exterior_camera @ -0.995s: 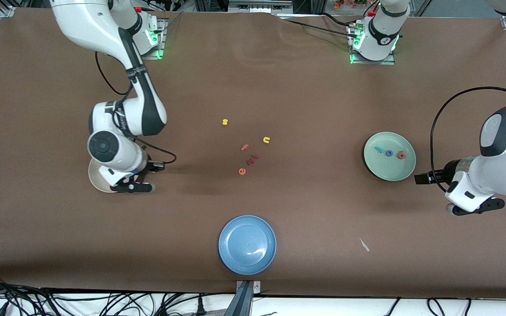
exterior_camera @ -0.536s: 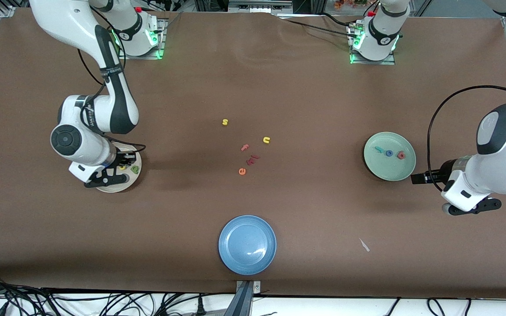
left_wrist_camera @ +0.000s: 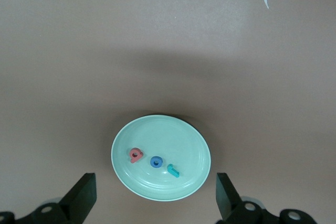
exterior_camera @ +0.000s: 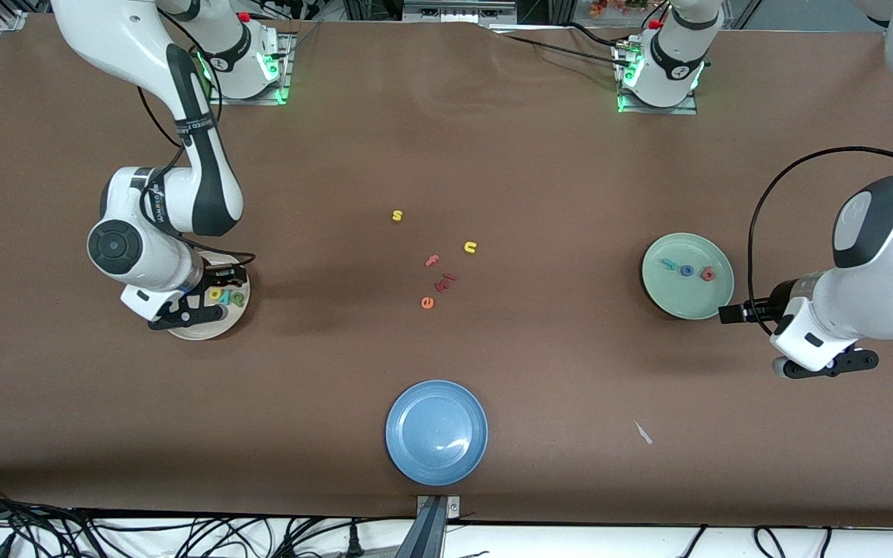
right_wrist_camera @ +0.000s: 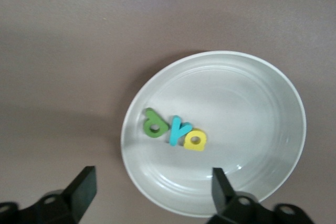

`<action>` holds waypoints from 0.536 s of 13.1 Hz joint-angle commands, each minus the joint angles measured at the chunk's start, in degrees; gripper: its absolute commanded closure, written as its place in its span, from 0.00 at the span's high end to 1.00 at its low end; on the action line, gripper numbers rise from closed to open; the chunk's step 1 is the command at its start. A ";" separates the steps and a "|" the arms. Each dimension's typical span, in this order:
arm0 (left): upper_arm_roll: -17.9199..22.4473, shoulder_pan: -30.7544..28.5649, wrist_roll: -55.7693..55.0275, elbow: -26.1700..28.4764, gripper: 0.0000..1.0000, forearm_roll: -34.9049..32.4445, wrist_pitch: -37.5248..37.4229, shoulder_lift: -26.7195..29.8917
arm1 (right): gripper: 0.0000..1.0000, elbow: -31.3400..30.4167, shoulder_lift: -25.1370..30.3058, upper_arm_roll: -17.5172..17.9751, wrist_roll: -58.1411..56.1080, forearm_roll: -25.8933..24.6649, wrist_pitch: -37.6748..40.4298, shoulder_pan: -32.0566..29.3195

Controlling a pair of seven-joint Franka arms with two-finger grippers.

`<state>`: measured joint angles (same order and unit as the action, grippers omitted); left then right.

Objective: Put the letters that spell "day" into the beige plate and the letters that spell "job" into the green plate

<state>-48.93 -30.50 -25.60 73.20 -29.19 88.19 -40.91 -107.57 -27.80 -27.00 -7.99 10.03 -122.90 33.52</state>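
Beige plate [exterior_camera: 197, 329] at right arm's end of bench, holding "day" letters [right_wrist_camera: 176, 131] in a tight row, touching: green letter [right_wrist_camera: 154, 125], teal y [right_wrist_camera: 180, 130], yellow a [right_wrist_camera: 196, 140]. Row's long axis slanted slightly in right wrist view; in front view row runs roughly along bench length, green letter [exterior_camera: 238, 297] toward bench centre. Order reads d, y, a, so not spelled in sequence. Right end effector [exterior_camera: 187, 315] low over beige plate, fingers [right_wrist_camera: 81, 190] spread wide, nothing pinched, letters lying between and ahead of them. Green plate [exterior_camera: 687, 307] toward left arm's end, holding "job" letters [left_wrist_camera: 154, 162] in a loose row, apart from each other: red b [left_wrist_camera: 135, 155], blue o [left_wrist_camera: 156, 162], teal j [left_wrist_camera: 173, 170]. Row axis along bench length, slightly slanted; j's long axis diagonal. Left end effector [exterior_camera: 822, 366] over bare bench just beside green plate, fingers [left_wrist_camera: 82, 195] spread, empty; left arm waiting. Mid-bench leftovers, well apart from both plates: yellow s [exterior_camera: 397, 215], yellow u [exterior_camera: 470, 247], pink f [exterior_camera: 432, 261], orange e [exterior_camera: 427, 303], small red pieces [exterior_camera: 446, 280] between f and e. Blue plate [exterior_camera: 436, 432] nearer front camera than letter cluster. Small white scrap [exterior_camera: 643, 432] on bench nearer camera than green plate. No obstruction around either plate apart from right end effector over beige one.
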 commanded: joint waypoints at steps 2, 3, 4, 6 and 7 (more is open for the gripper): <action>5.22 4.46 0.64 -0.34 1.00 1.76 -0.04 3.03 | 1.00 5.86 1.44 0.28 8.23 0.86 10.55 3.21; 9.60 7.44 1.08 -0.34 1.00 4.64 2.23 4.60 | 1.00 7.18 1.78 0.37 10.25 0.86 13.44 3.65; 16.52 11.04 1.17 -0.08 1.00 10.76 4.86 6.70 | 1.00 8.50 1.96 0.28 11.49 0.86 16.43 4.09; 31.02 20.78 1.26 1.15 1.00 22.29 5.59 9.70 | 1.00 11.75 2.31 0.20 13.25 0.86 22.23 4.19; 36.57 25.18 1.26 1.50 1.00 24.68 5.59 10.84 | 1.00 13.33 2.66 0.11 13.35 0.69 24.87 4.19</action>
<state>-23.49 -13.48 -25.39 73.04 -10.12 93.10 -33.94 -96.90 -26.18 -26.71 4.37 10.06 -103.06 38.07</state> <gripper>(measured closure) 0.000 0.000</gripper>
